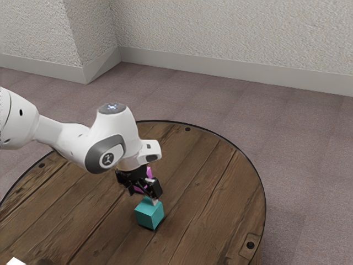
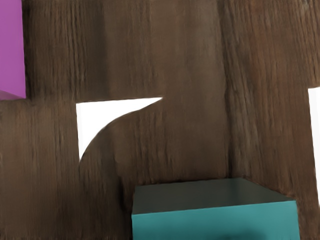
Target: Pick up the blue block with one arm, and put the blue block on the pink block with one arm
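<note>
Blue block (image 1: 150, 214) on tabletop (image 1: 209, 165), directly beneath jaws, seemingly just clear of them. Pink block (image 2: 11, 47) near blue block, on its far side. Jaws' spread: cannot tell.

Gripper (image 1: 146, 194) just above blue block (image 1: 149, 215) — pink block (image 1: 150, 173) behind, round wooden table (image 1: 209, 176).

Soft even light; white glare patches, wrist view.
</note>
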